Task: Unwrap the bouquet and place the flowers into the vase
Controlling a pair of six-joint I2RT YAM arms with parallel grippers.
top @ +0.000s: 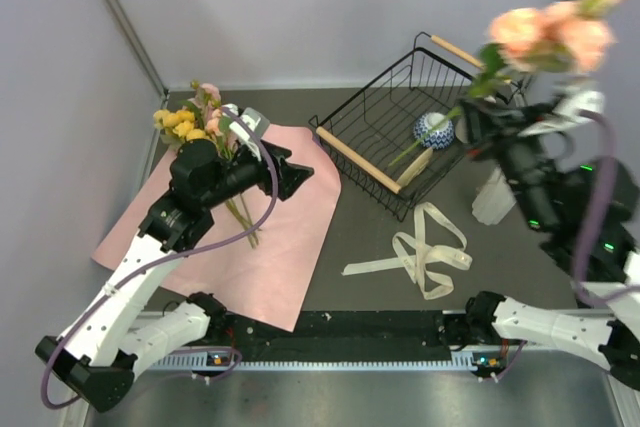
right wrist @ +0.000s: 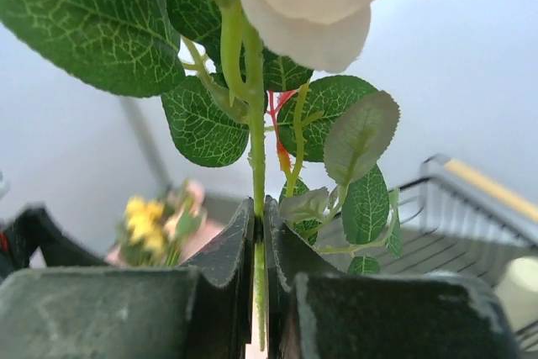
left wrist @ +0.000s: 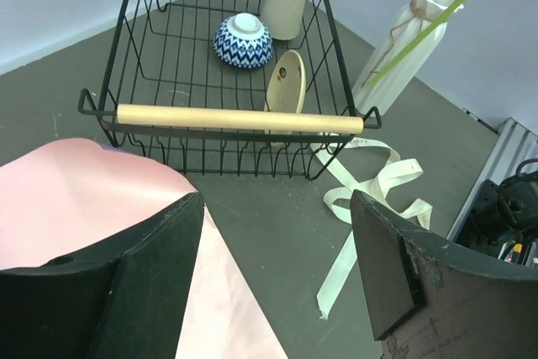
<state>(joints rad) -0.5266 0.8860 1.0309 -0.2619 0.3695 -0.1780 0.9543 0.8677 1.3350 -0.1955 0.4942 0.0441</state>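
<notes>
Paper (top: 285, 247) and ribbon (top: 425, 252) are lying loose on the counter (top: 365, 232). Right fingers (right wrist: 220, 251) are clamping a peach rose (top: 548, 32) raised beside the vase (top: 493, 197), not yet in. Left fingers (left wrist: 151, 292) are gaping wide over the paper beside the flowers.

A robot test booth: plain pale walls (top: 330, 7) and a metal corner post (top: 121, 17) close in the dark worktop (top: 370, 242) beyond the left tool (top: 300, 172), with a mounting rail (top: 330, 355) behind it.

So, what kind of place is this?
Probably a robot test bench in a lab: plain grey screens enclose the dark table, and a left arm and right arm are bolted at its edge.
</notes>
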